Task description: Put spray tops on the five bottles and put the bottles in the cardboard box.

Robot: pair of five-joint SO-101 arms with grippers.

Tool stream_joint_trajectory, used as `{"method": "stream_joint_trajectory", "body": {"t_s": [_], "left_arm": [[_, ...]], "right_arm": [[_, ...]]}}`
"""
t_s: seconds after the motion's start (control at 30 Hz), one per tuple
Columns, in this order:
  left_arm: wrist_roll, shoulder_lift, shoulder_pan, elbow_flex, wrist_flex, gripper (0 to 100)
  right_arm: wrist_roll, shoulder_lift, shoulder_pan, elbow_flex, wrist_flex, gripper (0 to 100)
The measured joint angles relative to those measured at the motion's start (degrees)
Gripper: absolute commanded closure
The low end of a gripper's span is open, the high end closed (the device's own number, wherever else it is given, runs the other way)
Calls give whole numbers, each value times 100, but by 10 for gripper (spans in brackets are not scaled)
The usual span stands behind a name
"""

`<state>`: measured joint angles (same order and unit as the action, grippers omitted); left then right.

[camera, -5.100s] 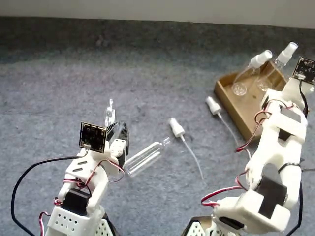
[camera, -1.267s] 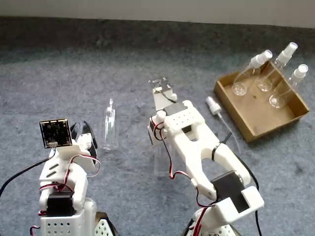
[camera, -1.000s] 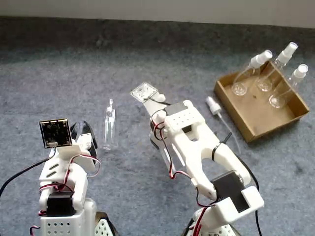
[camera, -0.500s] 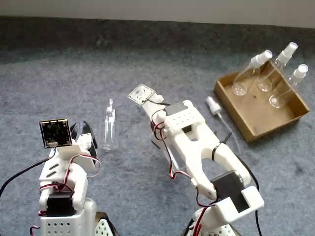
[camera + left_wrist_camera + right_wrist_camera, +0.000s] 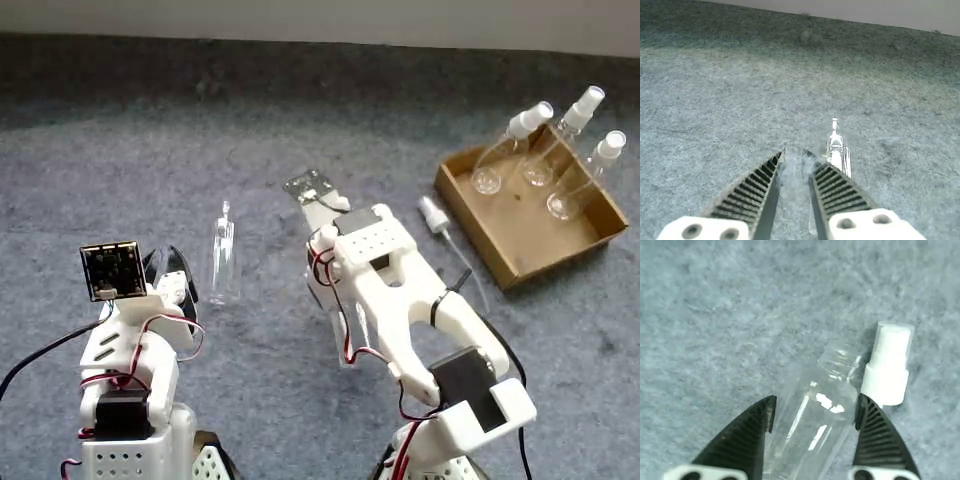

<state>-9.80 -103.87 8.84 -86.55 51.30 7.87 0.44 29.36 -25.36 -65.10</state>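
I'm holding the right claw [image 5: 816,400] part open and straddling the bottle [image 5: 812,432], one finger on each side of its body, nothing pinched yet. The bottle is lying flat on the carpet with its long axis running straight out from the claw and its open neck pointing away from the palm. A loose spray top [image 5: 887,367] is lying just beside the neck, past one fingertip. I'm thinking the trick is closing square across the body, well back from the neck, so it isn't rolling or squirting out, and not clipping that top. The left claw [image 5: 794,155] is parked with its fingers only narrowly apart, gripping nothing, a second bottle [image 5: 836,150] lying flat just beyond its tips. The box [image 5: 470,228] is sitting well off to the right claw's side.
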Motion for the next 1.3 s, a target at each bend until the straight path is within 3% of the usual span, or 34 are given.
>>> {"method": "stream_joint_trajectory", "body": {"t_s": [0.17, 0.5, 0.83, 1.0, 1.3], "left_arm": [[0, 0, 0, 0, 0, 986], [0, 0, 0, 0, 0, 986], [0, 0, 0, 0, 0, 986], [0, 0, 0, 0, 0, 986], [0, 0, 0, 0, 0, 986]], "right_arm": [[-536, 0, 0, 0, -79, 844], [-580, 0, 0, 0, -79, 844], [1389, 0, 492, 114, -79, 826], [1512, 0, 527, 554, -79, 752], [1547, 0, 554, 651, -79, 742]]}}
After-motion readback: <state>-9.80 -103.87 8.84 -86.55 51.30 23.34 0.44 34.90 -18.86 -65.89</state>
